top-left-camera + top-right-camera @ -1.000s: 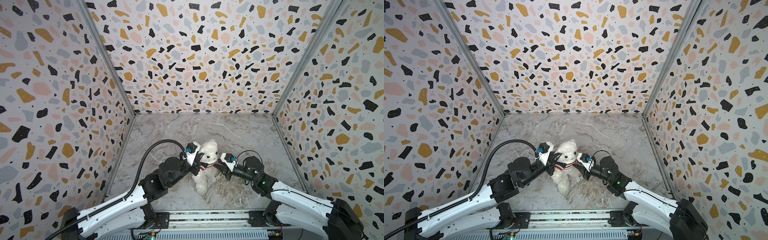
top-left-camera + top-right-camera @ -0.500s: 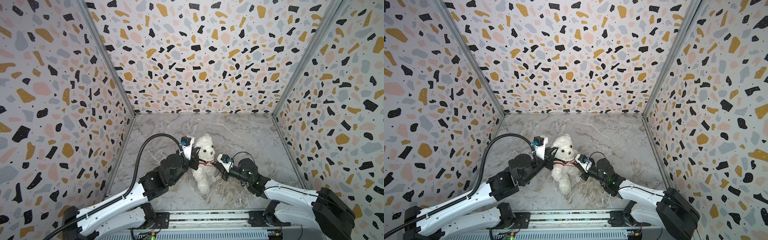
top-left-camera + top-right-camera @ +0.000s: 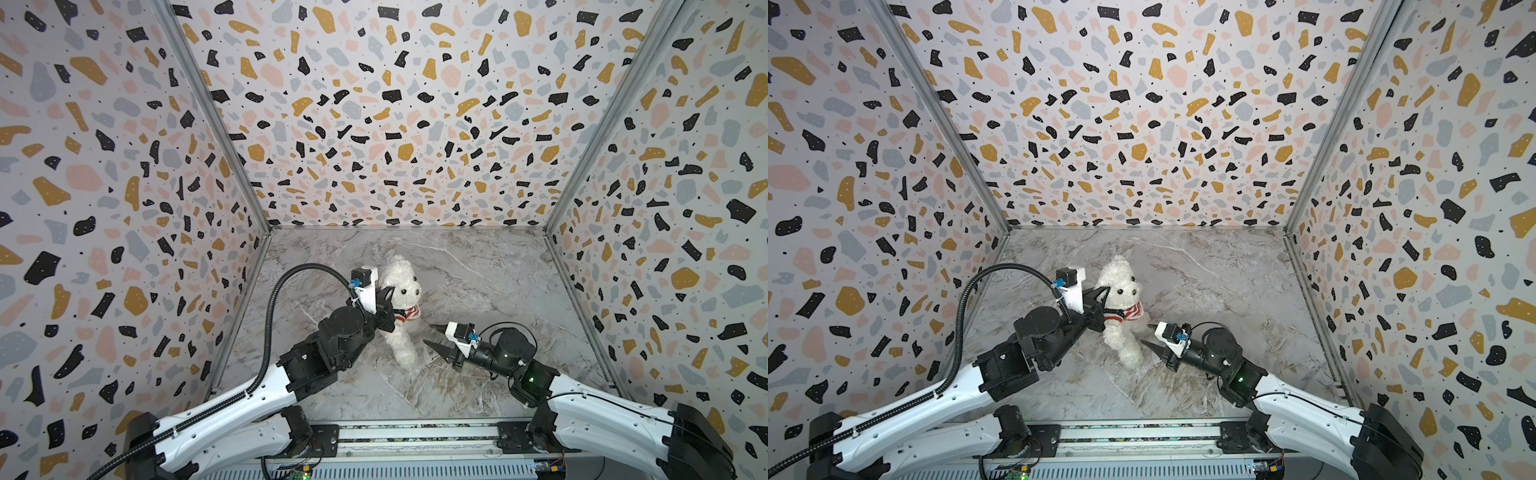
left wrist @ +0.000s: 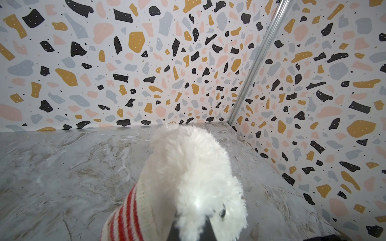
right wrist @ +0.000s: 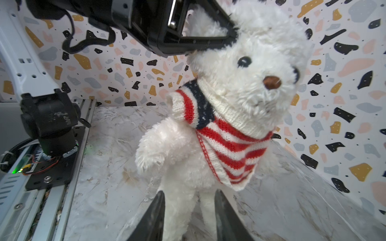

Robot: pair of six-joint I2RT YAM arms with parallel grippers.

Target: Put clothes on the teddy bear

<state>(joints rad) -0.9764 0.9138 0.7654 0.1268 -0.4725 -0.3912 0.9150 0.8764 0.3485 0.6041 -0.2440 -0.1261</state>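
– Sweater progress on the teddy bear (image 3: 401,291)? Where is it?

– Close to the centre line in the lower half of both top views, upright over the marble floor (image 3: 478,266), muzzle turned toward the right of the frame. The left gripper (image 3: 388,305) is clenched on the fur at the back of its head and seems to carry it. Whether the feet touch the floor I cannot tell.

– And the garment?

– The red-and-white striped sweater (image 5: 227,146), with its navy patch, is over the head. The cream collar sits round the neck. The rest of the knit is bunched high on the chest, its hem hanging as a loose point.

– Arms through?

– Not the 1 I can see. In the right wrist view a short sleeve (image 5: 181,104) sticks out empty at the shoulder, and the furry arm (image 5: 158,146) hangs bare below it. The other arm is hidden behind the knit, so I cannot say.

– What about the right gripper (image 3: 430,336)?

– Its jaws stand apart and hold nothing. In both top views its tips point at the bear's legs from the right, just beside them. The wrist view shows the legs framed between the 2 fingers (image 5: 154,215).

– So how far along?

– Roughly the middle, I judge: 1 step is done, the head through the collar. Left are threading at least 1 arm into its sleeve and pulling the hem down over the belly.
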